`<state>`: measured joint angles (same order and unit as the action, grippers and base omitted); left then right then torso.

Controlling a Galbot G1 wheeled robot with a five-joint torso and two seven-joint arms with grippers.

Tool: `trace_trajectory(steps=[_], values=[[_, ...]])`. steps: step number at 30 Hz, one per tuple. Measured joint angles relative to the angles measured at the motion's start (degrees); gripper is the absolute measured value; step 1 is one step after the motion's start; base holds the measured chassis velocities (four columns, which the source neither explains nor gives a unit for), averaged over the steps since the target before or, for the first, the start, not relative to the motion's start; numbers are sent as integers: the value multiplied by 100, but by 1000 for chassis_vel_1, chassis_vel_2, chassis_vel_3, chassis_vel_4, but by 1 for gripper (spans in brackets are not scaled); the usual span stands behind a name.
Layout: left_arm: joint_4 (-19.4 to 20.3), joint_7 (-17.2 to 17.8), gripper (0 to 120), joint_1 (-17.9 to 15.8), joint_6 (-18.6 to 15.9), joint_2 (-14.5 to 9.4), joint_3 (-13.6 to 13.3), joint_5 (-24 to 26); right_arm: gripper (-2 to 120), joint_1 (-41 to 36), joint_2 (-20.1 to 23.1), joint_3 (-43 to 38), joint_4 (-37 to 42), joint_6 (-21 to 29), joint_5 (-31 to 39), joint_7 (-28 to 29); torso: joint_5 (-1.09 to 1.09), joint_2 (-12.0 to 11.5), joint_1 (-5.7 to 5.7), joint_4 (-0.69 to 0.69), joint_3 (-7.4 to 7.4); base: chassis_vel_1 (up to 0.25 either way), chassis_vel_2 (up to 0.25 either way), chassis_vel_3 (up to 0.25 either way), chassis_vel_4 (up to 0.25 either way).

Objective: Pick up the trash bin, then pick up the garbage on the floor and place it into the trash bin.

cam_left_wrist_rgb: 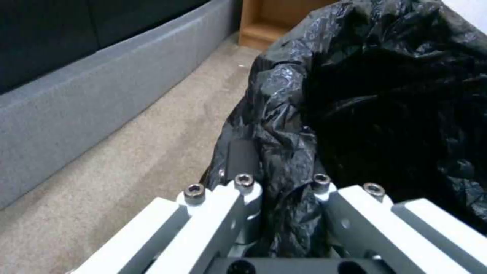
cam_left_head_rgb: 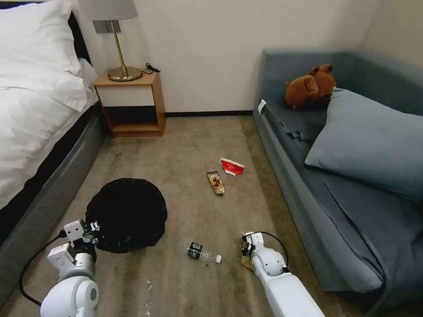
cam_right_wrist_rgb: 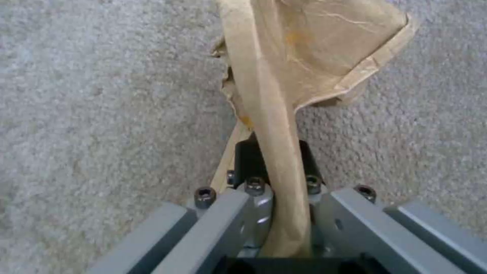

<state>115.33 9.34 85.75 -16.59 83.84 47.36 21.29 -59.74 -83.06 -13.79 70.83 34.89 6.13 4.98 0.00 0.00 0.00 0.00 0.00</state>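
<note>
Trash bin: one, the trash bin sits on the carpet near the bed's grey base, its mouth facing up and the black bag covering its whole rim.
Left gripper: the left gripper is at the bin's near-left rim; in the left wrist view its fingers are pinched on a fold of the black bag at the rim.
Right gripper: the right gripper is low over the carpet, right of the bottle; the right wrist view shows its pads closed on a twisted strip of the tan paper bag, which runs lengthwise straight out from between the fingers and fans wider at its far end — whether that end touches the carpet is hard to tell.
Bottle: one clear bottle lies on its side between the bin and the right gripper, long axis roughly left to right, white cap toward the right.
Snack wrapper: one, the snack wrapper lies flat, long axis running away from the robot.
Paper cup: one flattened red-and-white cup, just beyond the wrapper, near the sofa's front edge.
Count of litter: five pieces — four loose on the floor (one a clear plastic scrap at the near edge), one in the right gripper.
Surroundings: bed at left, wooden nightstand with a lamp at the far wall, grey sofa at right with a brown plush toy and a pillow.
</note>
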Motion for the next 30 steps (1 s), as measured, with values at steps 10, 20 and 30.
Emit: trace_trajectory(steps=[10,20,30], values=[[38,8,4,30,6,18,-15,8,0,-115,43,42,463,-66,40,93,0,0,0,0,0,0,0,0,0],[-42,7,4,29,35,179,-166,-79,0,-362,172,581,1932,-1319,316,164,0,0,0,0,0,0,0,0,0],[-59,1,4,-57,21,279,-227,-80,0,-233,120,1667,3058,-2870,222,247,-1,0,0,0,0,0,0,0,0]])
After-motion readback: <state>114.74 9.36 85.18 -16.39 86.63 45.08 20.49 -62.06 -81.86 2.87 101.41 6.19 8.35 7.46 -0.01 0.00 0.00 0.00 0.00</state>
